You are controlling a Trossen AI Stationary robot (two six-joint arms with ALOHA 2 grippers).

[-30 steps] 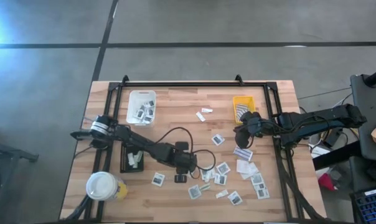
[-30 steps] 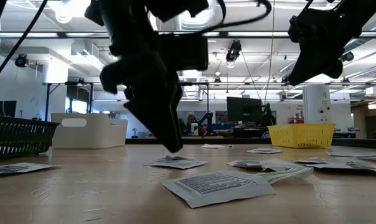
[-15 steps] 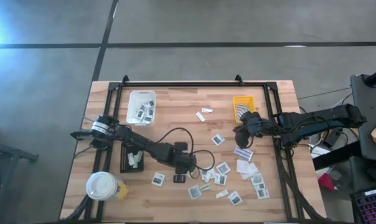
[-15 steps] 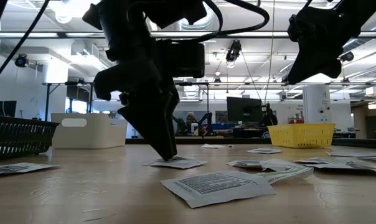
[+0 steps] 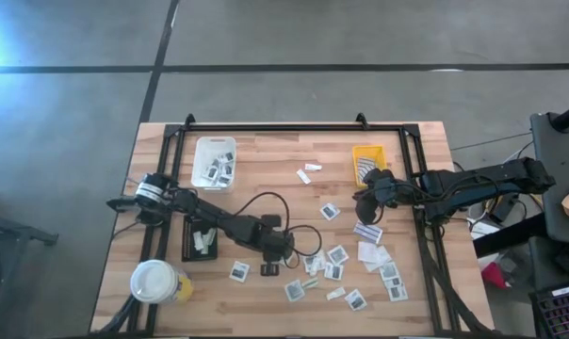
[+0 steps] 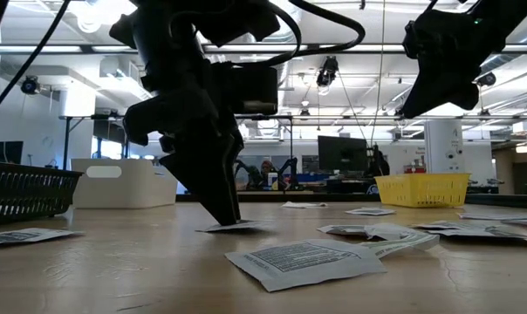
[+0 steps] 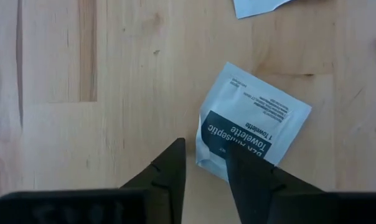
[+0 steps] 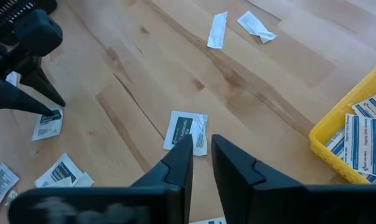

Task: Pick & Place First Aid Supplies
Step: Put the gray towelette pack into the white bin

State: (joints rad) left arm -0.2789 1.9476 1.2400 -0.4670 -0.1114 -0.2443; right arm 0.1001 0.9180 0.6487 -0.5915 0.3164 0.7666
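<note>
— How is the scene lit?
— Even brightness is given from overhead; glare is seen on the grey floor (image 5: 2,42).
— Any blur?
— The nearest white printed packet (image 6: 303,259) is rendered soft.

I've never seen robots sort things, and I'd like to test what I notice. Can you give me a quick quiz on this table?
1. True or false: the white bin is empty.
2. The left claw has come down with its tips at the edge of: A) a towelette packet; B) a spoon; C) a bottle.
3. Fill in: the tray beside the hovering right claw is coloured ____.

Key: 1 false, it holds packets. 2 A. 3 yellow.
</note>
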